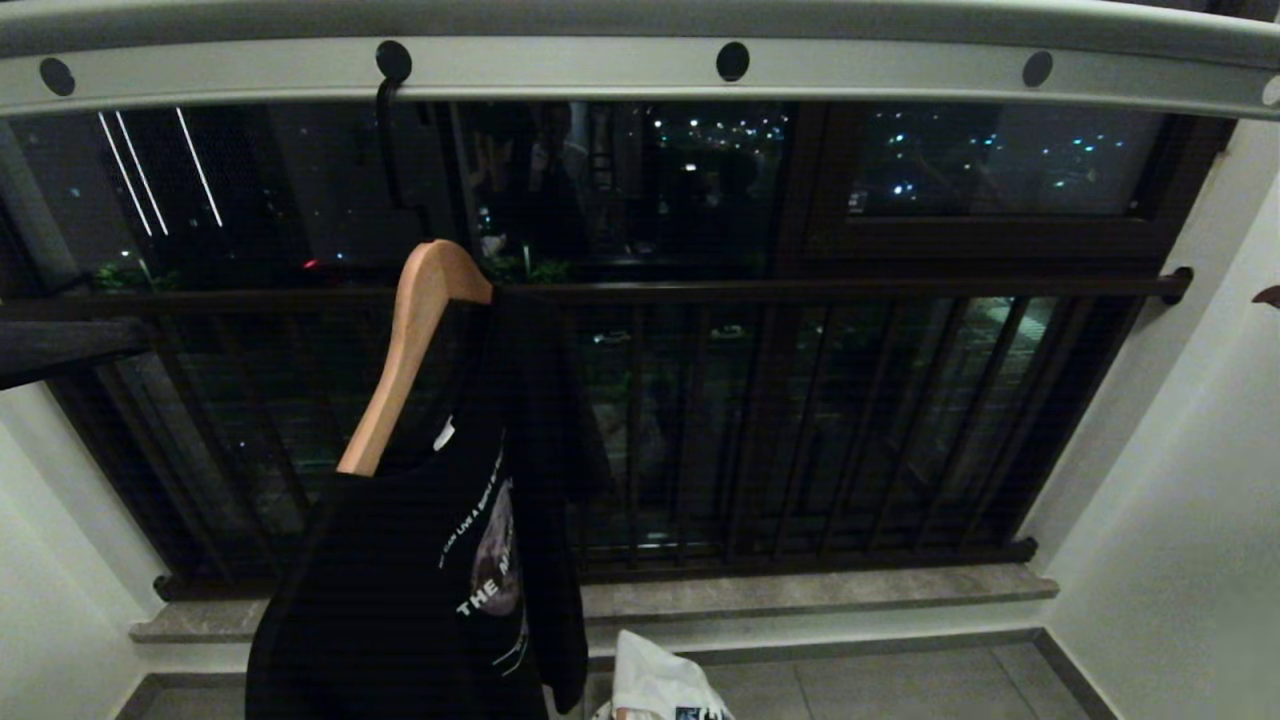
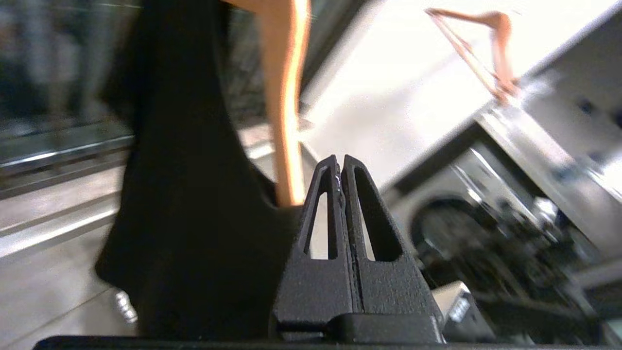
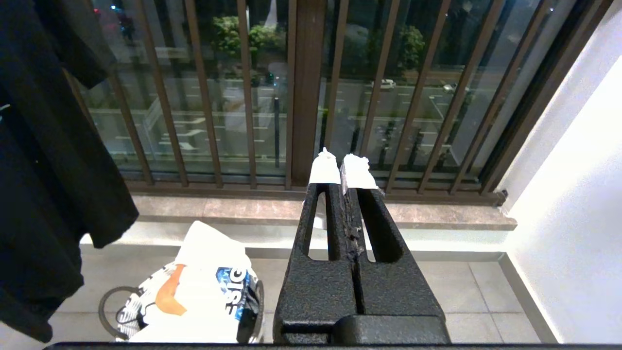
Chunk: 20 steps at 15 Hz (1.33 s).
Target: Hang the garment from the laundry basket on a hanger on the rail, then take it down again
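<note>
With our left tool [image 2: 341,163] pressed together and empty beside the black garment [image 1: 420,600], we risk nudging the lopsided wooden hanger [image 1: 415,350] off the rail [image 1: 560,70].

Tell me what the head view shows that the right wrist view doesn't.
Only the head view shows the rail with its round dark holes and the wooden hanger hooked into one of them. Only the right wrist view shows the shut right pincer and the laundry basket on the floor, its handle and patterned side visible. Both show the black garment, the white cloth and the window bars.
</note>
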Tool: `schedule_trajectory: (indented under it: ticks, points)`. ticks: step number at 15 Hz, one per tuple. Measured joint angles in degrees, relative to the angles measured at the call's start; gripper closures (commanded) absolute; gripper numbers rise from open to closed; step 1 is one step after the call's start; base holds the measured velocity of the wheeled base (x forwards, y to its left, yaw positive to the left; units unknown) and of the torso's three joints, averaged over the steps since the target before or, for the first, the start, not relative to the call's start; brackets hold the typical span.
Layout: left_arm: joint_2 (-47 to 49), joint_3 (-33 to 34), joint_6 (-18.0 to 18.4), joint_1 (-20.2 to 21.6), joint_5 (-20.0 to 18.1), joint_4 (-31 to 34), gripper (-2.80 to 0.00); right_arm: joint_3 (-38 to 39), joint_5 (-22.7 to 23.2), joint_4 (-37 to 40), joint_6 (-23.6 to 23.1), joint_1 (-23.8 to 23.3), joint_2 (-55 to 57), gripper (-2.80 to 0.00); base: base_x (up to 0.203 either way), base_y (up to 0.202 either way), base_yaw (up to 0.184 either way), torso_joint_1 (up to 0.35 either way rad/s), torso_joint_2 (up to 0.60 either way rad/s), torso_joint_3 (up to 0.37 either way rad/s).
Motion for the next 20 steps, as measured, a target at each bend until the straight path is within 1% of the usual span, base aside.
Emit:
schedule_trajectory:
  ticks: [2, 3, 5, 8, 11, 14, 16, 20]
  points:
    - [2.1, 0.1, 2.1, -0.7, -3.6, 0.0, 0.0, 0.0, 0.0, 0.0, 0.0, 0.0, 0.0, 0.0, 0.0, 0.0, 0.0, 0.0, 0.0, 0.0]
    - [3.2, 0.2, 3.6, -1.5, -4.6, 0.0, 0.0, 0.0, 0.0, 0.0, 0.0, 0.0, 0.0, 0.0, 0.0, 0.0, 0.0, 0.0, 0.0, 0.0]
    - [5.4, 0.4, 6.9, -3.6, -5.0, 0.0, 0.0, 0.0, 0.0, 0.0, 0.0, 0.0, 0.0, 0.0, 0.0, 0.0, 0.0, 0.0, 0.0, 0.0]
    - [8.6, 0.4, 9.7, -4.9, -5.2, -0.1, 0.0, 0.0, 0.0, 0.0, 0.0, 0.0, 0.0, 0.0, 0.0, 0.0, 0.0, 0.0, 0.0, 0.0]
    - [11.4, 0.5, 15.4, -5.5, -5.2, 0.0, 0.0, 0.0, 0.0, 0.0, 0.0, 0.0, 0.0, 0.0, 0.0, 0.0, 0.0, 0.0, 0.0, 0.0]
    - [13.2, 0.2, 17.0, -7.4, -5.0, -0.2, 0.0, 0.0, 0.0, 0.0, 0.0, 0.0, 0.0, 0.0, 0.0, 0.0, 0.0, 0.0, 0.0, 0.0]
    - [14.2, -0.5, 17.5, -9.1, -3.8, -0.2, 0.0, 0.0, 0.0, 0.0, 0.0, 0.0, 0.0, 0.0, 0.0, 0.0, 0.0, 0.0, 0.0, 0.0]
    - [16.7, -2.1, 18.4, -10.9, -3.7, -0.3, 0.0, 0.0, 0.0, 0.0, 0.0, 0.0, 0.0, 0.0, 0.0, 0.0, 0.0, 0.0, 0.0, 0.0]
